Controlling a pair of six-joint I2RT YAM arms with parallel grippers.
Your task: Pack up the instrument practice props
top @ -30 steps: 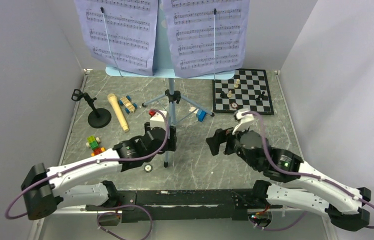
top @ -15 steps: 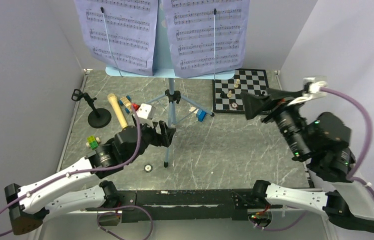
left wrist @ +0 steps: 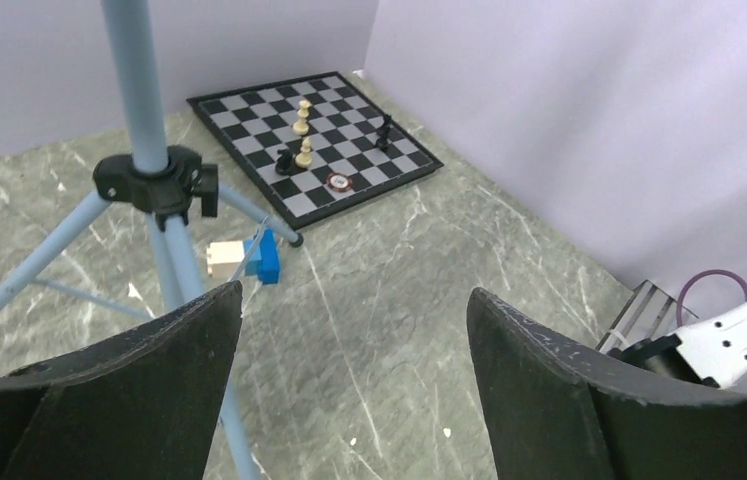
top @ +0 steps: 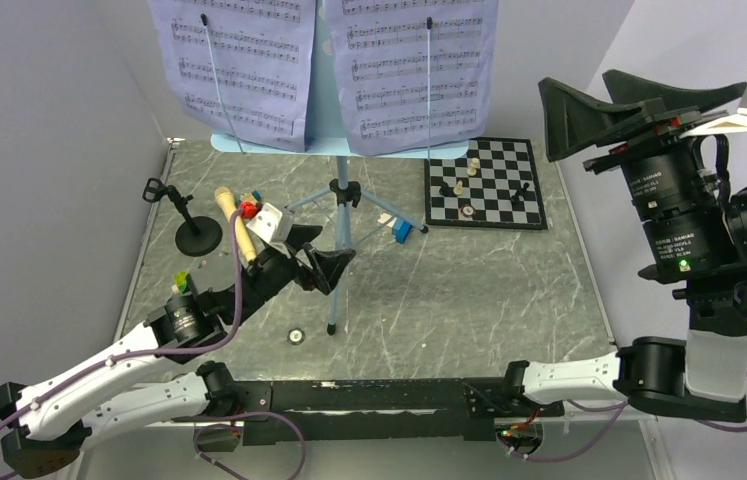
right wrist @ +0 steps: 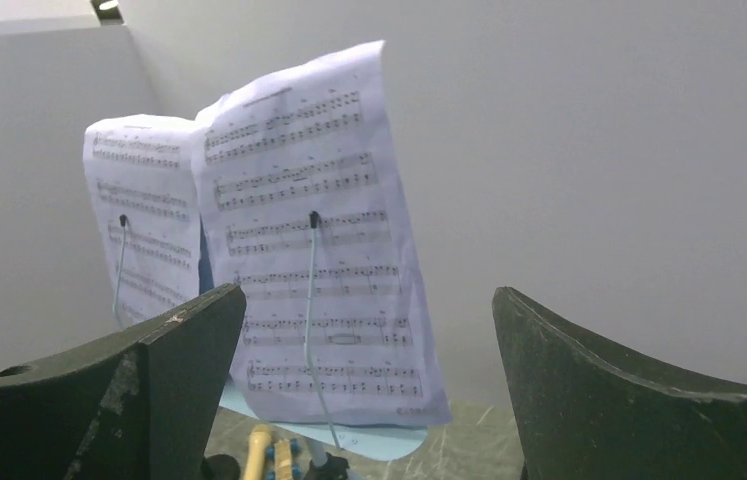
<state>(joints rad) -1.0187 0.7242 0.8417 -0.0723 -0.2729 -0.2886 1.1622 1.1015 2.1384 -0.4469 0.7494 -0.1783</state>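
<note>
The tall light-blue music stand (top: 342, 195) rises at the back middle on tripod legs. It holds two lavender sheet-music pages (top: 232, 60), (top: 414, 60). My left gripper (top: 332, 266) hangs open and empty just left of the stand's front leg (left wrist: 234, 430); the stand's hub (left wrist: 154, 185) shows ahead of it. The tan microphone (top: 222, 203) lies partly under my left wrist, beside the short black mic stand (top: 197, 236). My right gripper (top: 549, 118) is raised high at the right, open and empty. In its view the pages (right wrist: 324, 280) lie ahead between its fingers.
A chessboard (top: 494, 210) with a few pieces lies at the back right. A blue block (top: 402, 230) sits by a tripod foot, small coloured blocks (top: 182, 282) at the left, a little wheel (top: 296, 337) near the front. Grey walls close in on three sides.
My right arm has lifted from the table's middle to high at the right, now facing the pages. My left wrist has risen and its jaws have widened beside the stand's leg.
</note>
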